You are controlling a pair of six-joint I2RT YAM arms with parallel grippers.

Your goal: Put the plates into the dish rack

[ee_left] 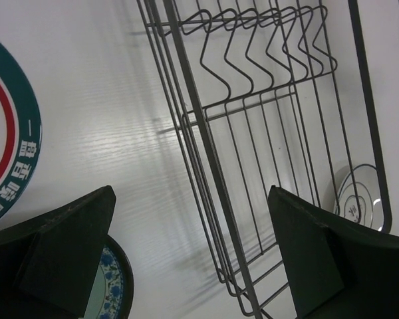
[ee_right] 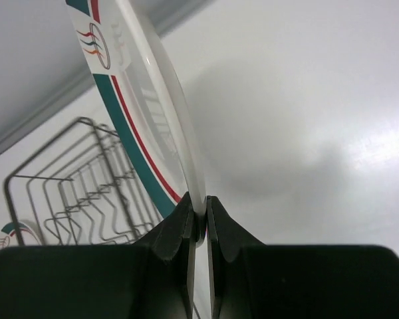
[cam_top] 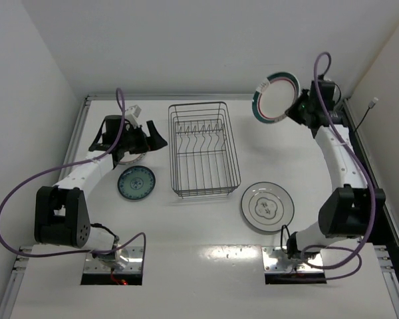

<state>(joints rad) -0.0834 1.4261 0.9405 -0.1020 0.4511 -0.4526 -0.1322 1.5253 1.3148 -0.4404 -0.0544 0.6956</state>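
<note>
**Top external view**

A: What could go wrong from here?

B: The right gripper (cam_top: 294,106) is clamped on the edge of a ringed plate (cam_top: 276,98). It holds the plate in the air near the far right of the table (cam_top: 206,266), well apart from the dish rack (cam_top: 204,149). That is a thin pinch on a slick rim, so I'd judge a fast swing toward the rack could make the plate pivot or slip out.

A: And the others?

B: The teal plate (cam_top: 136,183) lies flat to the left of the rack. The flower plate (cam_top: 267,206) lies flat near the rack's near right corner.

**Left wrist view**

A: What about the other claw?

B: The left gripper (ee_left: 189,226) is spread wide and holds nothing. A second ringed plate (ee_left: 10,146) lies off to its left, outside the jaws. The rack's side wall runs between them, so dropping straight down might snag the wire.

**Right wrist view**

A: How does the grip look up close?

B: The fingers (ee_right: 179,229) are pressed together on the rim. The plate rises up and to the left from them, with the rack's prongs (ee_right: 100,193) beyond it. If the plate comes in tilted, I think it could strike a prong instead of sliding between two.
</note>
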